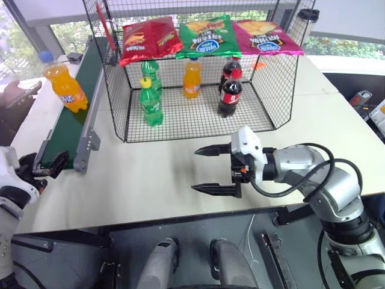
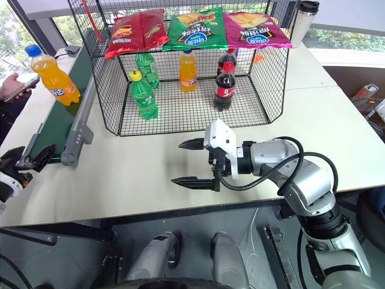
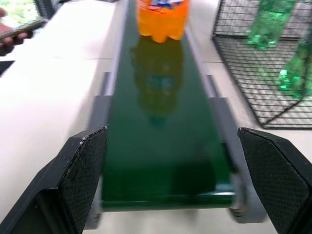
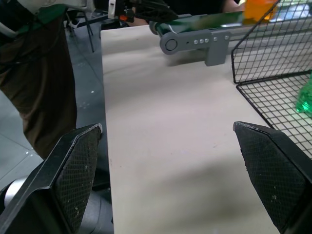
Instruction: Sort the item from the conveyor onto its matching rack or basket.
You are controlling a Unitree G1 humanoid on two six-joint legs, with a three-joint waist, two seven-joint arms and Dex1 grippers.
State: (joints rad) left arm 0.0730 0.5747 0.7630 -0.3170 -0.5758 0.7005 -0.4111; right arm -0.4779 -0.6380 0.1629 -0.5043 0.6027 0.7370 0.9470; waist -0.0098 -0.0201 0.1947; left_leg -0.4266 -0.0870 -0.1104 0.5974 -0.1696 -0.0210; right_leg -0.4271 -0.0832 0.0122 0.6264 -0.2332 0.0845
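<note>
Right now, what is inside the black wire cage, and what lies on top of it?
Inside the wire cage: two green bottles, one orange bottle, two cola bottles. On top: three chip bags, hiding the rear part.

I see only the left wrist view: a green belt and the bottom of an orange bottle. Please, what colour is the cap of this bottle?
Observer: The orange soda bottle has a blue cap.
Operator: Does something already stand in the basket?
Observer: Yes, the wire basket holds two green bottles, an orange bottle with a blue cap and two cola bottles.
Operator: Where is the other gripper?
Observer: The right gripper hangs open above the table, in front of the basket, holding nothing.
</note>
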